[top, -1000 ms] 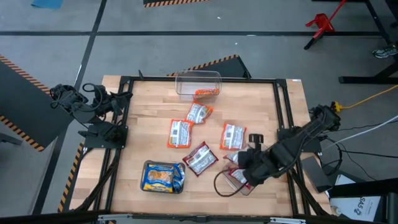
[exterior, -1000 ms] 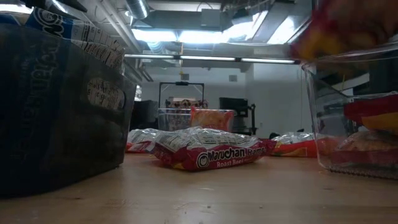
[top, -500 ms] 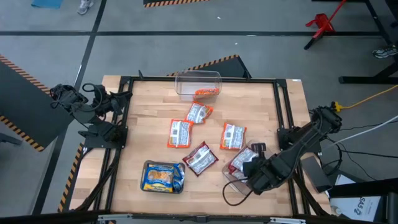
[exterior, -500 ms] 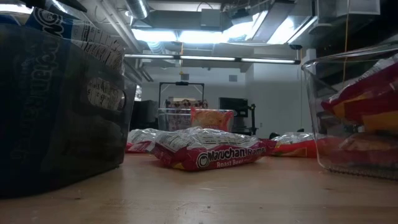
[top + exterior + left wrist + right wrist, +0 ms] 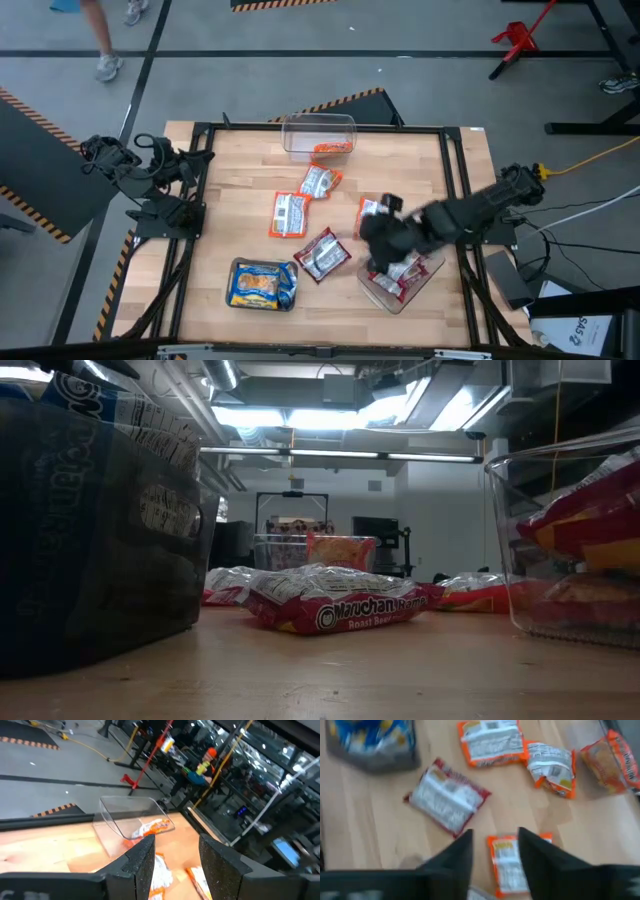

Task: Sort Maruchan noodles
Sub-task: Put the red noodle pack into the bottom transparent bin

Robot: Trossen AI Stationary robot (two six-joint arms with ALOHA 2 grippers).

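Presently the right pincer (image 5: pixel 378 228) hangs right of centre in the high view, fingers apart and holding nothing, directly above an orange-red packet (image 5: pixel 509 862) that its wrist view shows lying flat between the fingers. A second ago this pincer was lower right, over the clear tub (image 5: pixel 398 280); that tub now holds red packets (image 5: pixel 403 270), so one more packet appears sorted and the arm has swung inward to the loose pile. Judged remaining: four loose packets on the surface (image 5: pixel 230 180), namely the one under the pincer, a red-and-white packet (image 5: pixel 322 254) to its lower left, and two orange-red ones toward centre (image 5: pixel 290 214) (image 5: pixel 319 182). Blue-and-yellow packets fill a dark tray (image 5: pixel 262 284) at lower centre; a second clear tub (image 5: pixel 318 135) at the top edge holds one orange packet. The left pincer (image 5: pixel 175 860) waits at the far left, fingers apart, empty. Open room is good: bare wood surrounds the pile, and the lower-right tub stands near the surface's edge rail, so returns there want care.
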